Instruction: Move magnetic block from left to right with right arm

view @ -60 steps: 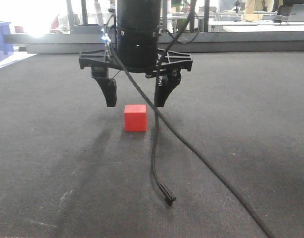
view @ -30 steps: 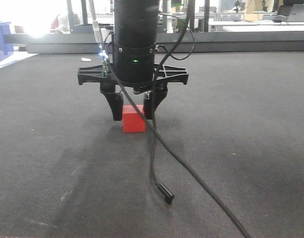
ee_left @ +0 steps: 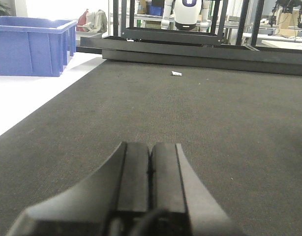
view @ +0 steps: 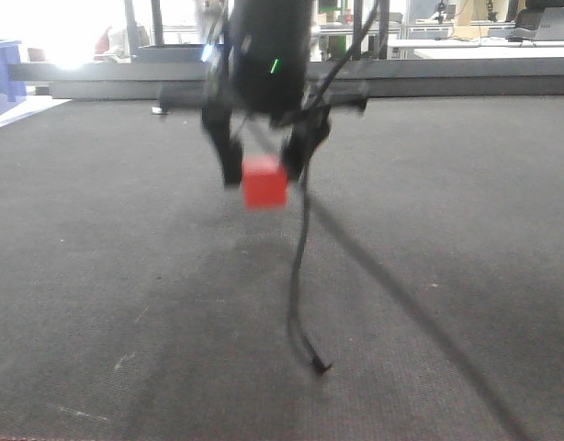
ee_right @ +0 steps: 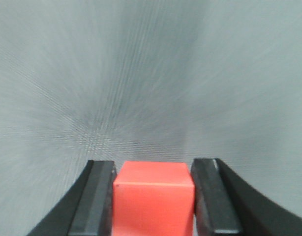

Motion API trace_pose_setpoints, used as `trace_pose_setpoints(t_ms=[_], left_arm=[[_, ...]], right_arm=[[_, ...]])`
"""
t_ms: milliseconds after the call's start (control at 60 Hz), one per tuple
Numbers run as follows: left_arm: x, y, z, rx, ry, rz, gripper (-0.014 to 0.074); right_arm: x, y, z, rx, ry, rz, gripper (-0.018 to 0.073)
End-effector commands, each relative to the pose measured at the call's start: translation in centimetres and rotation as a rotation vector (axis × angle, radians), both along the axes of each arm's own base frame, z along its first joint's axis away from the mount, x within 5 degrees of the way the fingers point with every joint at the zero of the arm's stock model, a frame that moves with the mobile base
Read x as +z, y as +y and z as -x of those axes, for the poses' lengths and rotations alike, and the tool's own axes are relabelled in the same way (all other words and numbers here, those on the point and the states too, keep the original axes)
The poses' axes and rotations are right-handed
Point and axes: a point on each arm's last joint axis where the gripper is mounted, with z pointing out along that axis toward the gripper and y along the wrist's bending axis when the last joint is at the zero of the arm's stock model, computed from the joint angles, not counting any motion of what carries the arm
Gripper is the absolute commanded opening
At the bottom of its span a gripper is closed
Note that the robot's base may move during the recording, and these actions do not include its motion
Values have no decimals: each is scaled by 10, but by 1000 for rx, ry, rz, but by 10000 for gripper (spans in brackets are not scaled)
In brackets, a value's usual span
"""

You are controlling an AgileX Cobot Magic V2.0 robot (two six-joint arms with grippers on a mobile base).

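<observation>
The magnetic block (view: 265, 182), a small red cube, hangs above the dark mat between the two black fingers of my right gripper (view: 262, 167), which is shut on it. The front view is blurred by motion. In the right wrist view the same magnetic block (ee_right: 153, 201) fills the gap between both pads, with the right gripper (ee_right: 153, 169) closed on its sides and the mat streaked beneath. My left gripper (ee_left: 151, 147) is held well above the mat with its pads pressed together and nothing between them.
A loose black cable (view: 300, 285) dangles from the right arm, its end (view: 317, 364) touching the mat. A blue bin (ee_left: 30, 44) stands far left, a black metal frame (ee_left: 190, 42) lines the mat's far edge, and a small white scrap (ee_left: 176, 73) lies near it.
The right gripper came down around the block, closed on it and has lifted it off the mat, shifting slightly right. The cable swung along with it.
</observation>
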Motion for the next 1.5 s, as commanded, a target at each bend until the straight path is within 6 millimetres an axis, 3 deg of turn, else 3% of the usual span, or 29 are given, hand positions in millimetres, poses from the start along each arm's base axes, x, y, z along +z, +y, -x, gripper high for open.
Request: trace_pose_setpoints(t_ms=[0,133,300,433,666,766,1016,1216,1482], left_arm=[[6,0,1,1,-92,9,-116],[6,0,1,1,-92,9,-116],[6,0,1,1,-92,9,-116],[6,0,1,1,-92,9,-116],[6,0,1,1,-92,9,-116],[6,0,1,1,-92,9,-116],[6,0,1,1,-92,9,-116],[6,0,1,1,-92,9,-116],[6,0,1,1,-92,9,-116]], right_arm=[[67,-28,11,59,-155,-44,140],[88,-63,21,81,-197,-29,140],[98,-109,39,47,-242,-39,140],[94,-147,59,-2,-276,-32,140],[77,-199,115,-69,-338,-22,140],[64,-211,146,-74,-370,-27,140],[52,-232,218,-73,-519,-76,140],[67,-248,273,-38,-707,-87,140],[83,-265,330,-35,-962,-138,140]])
